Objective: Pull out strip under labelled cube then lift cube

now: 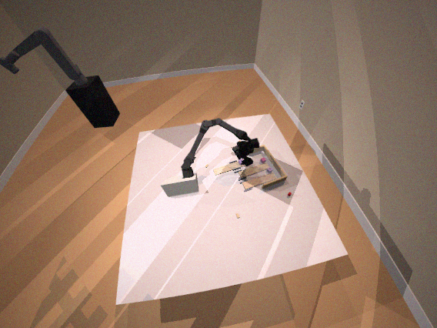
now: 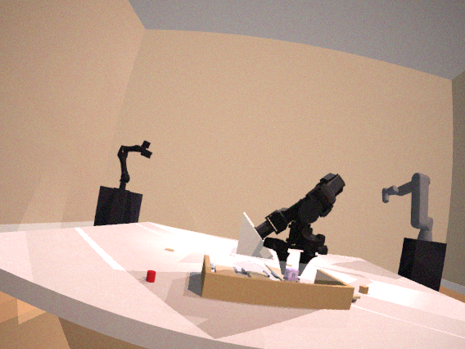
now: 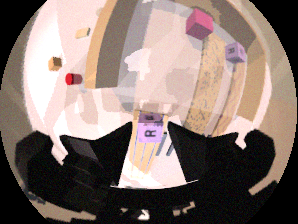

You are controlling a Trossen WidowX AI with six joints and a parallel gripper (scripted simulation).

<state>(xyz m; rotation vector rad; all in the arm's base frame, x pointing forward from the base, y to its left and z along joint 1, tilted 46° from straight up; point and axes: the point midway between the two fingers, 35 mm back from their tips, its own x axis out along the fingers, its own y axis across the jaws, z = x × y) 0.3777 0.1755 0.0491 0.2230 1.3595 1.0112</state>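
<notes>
My R-labelled cube (image 1: 241,162) (image 2: 291,274) (image 3: 150,133) sits between the open claw's (image 1: 242,163) (image 2: 293,268) (image 3: 150,124) fingers, ungripped, above pale strips (image 1: 227,168) (image 3: 144,156). The white table (image 1: 215,246) (image 2: 123,303) (image 3: 44,95) catches streaky light; only the top view shows the wall socket (image 1: 301,104) (handy, that).

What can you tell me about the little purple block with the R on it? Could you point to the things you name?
The purple block (image 1: 241,162) (image 2: 291,274) (image 3: 150,133) is a small, light-purple cube with flat sides. A dark letter R marks the face turned toward the wrist camera, and another face shows a dark mark too blurred to read. It sits between the gripper's (image 3: 151,150) partly open fingers; whether either touches it, I cannot tell. Its material is unclear too.
</notes>
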